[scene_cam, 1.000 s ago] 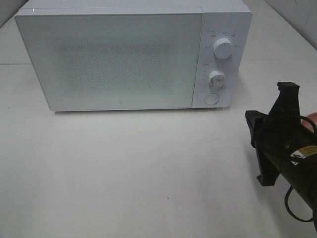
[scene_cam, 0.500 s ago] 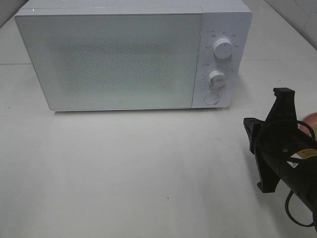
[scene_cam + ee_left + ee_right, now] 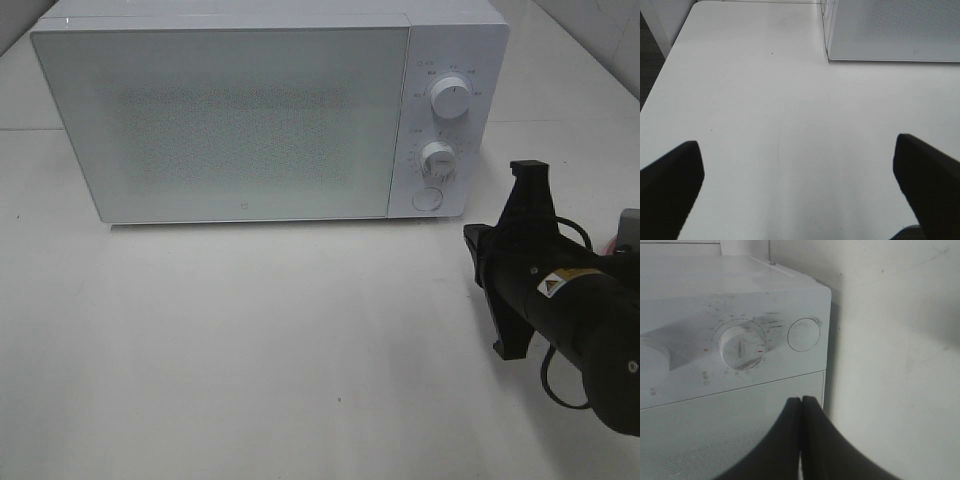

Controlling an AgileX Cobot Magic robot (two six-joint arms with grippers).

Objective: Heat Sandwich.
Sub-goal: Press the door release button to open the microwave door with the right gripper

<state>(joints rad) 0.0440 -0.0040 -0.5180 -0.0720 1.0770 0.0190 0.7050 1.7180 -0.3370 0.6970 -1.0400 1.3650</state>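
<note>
Microwave (image 3: 250, 120) stood closed at the far side of the white table (image 3: 250, 350), right gripper (image 3: 801, 412) pressed together, pointed at its round button (image 3: 804, 334), left gripper (image 3: 797, 150) spread wide above the tabletop.

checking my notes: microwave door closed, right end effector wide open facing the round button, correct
No: the right end effector is shut, fingers pressed together, as the right wrist view shows. The microwave door is closed, and it does face the round button.
</note>
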